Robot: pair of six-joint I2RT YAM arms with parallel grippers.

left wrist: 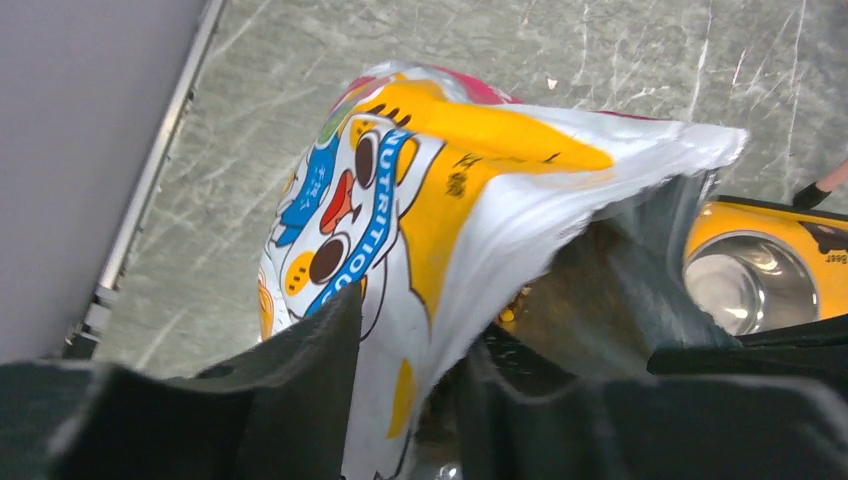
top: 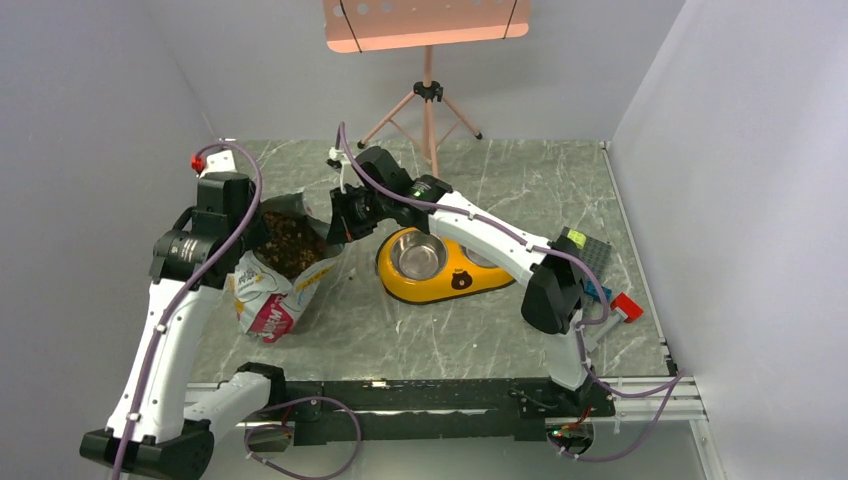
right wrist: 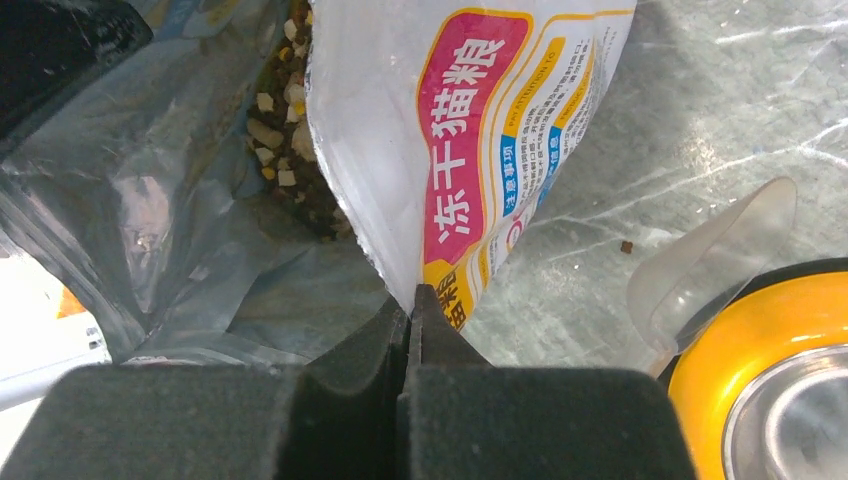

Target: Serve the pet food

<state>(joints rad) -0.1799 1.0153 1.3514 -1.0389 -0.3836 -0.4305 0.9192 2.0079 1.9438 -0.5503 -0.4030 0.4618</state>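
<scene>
The white-and-yellow pet food bag [top: 268, 300] stands open left of centre, with brown kibble [top: 290, 243] showing in its mouth. My right gripper [top: 336, 228] is shut on the bag's right rim [right wrist: 480, 130], pinched flat at the fingertips [right wrist: 410, 300]; kibble [right wrist: 290, 120] lies inside. At the bag's left rim [left wrist: 450, 200] my left gripper [left wrist: 420, 400] has its jaws apart. The bag wall hangs loosely between them, with a gap on the inner side. The yellow feeder [top: 440, 288] with steel bowls sits just right of the bag.
A clear plastic scoop [right wrist: 715, 260] leans at the feeder's edge [right wrist: 760, 330], and one loose kibble piece [right wrist: 627, 246] lies on the table. A pink tripod stand [top: 428, 100] is at the back. Small dark, blue and red items [top: 600, 275] sit at the right edge.
</scene>
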